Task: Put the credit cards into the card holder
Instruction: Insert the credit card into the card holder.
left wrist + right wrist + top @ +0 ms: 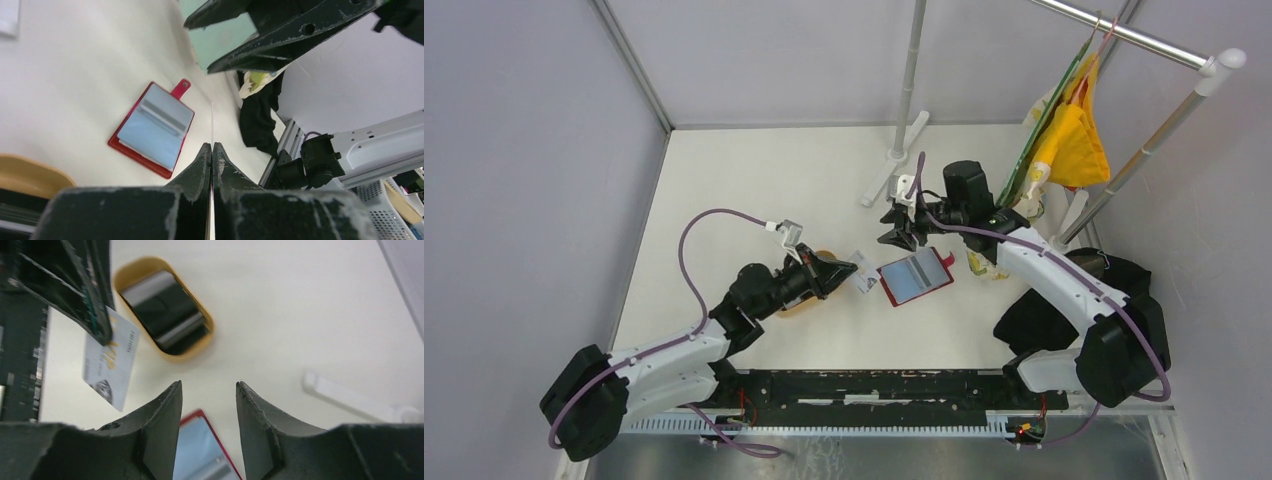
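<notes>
Nearest the arm bases, the left tool (849, 268) is pressed together on one pale credit card (861, 272) (a mere edge-on line from its own camera), just beside the holder. Partly hidden beneath that tool, one oval wooden tray (145, 261) holds dark cards (165, 315), their number unclear. Next lies one red card holder (914, 277), open on the white worktop (754, 180). Farther back the right tool (902, 235) hangs spread, gripping nothing. Grey walls (514, 150) enclose it all.
</notes>
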You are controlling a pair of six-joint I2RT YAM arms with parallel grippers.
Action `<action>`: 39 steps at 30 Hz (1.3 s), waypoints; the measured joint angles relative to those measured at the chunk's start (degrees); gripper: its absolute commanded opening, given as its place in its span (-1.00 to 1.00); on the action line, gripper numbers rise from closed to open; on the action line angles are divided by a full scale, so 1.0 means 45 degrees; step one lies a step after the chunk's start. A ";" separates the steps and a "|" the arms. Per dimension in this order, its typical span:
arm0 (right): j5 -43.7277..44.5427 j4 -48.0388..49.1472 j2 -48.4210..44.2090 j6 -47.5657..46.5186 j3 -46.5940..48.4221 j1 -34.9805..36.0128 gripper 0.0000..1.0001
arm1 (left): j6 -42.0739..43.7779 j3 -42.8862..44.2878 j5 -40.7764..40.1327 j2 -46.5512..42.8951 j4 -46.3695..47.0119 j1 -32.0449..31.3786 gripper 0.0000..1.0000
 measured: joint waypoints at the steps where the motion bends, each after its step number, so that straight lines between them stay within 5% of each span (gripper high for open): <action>1: 0.0733 -0.0432 -0.0087 -0.0554 0.0000 -0.0083 -0.01 | -0.0214 0.0044 0.0000 0.0316 -0.0029 0.0000 -0.96; 10: 0.4488 -0.2574 -0.0131 -0.3109 -0.0117 -0.0554 -0.09 | -0.1846 0.1297 0.0597 0.4022 0.0661 0.0005 -0.96; 29: 0.6280 -0.5600 0.3497 -0.3944 -0.0058 -0.2118 -0.16 | -0.4877 0.2793 0.1511 1.0622 0.5119 0.0000 -0.96; 39: 0.6766 -0.5863 0.4114 -0.3944 0.0136 -0.2288 -0.17 | -0.5610 0.4201 0.1413 1.2089 0.4639 -0.0019 -0.96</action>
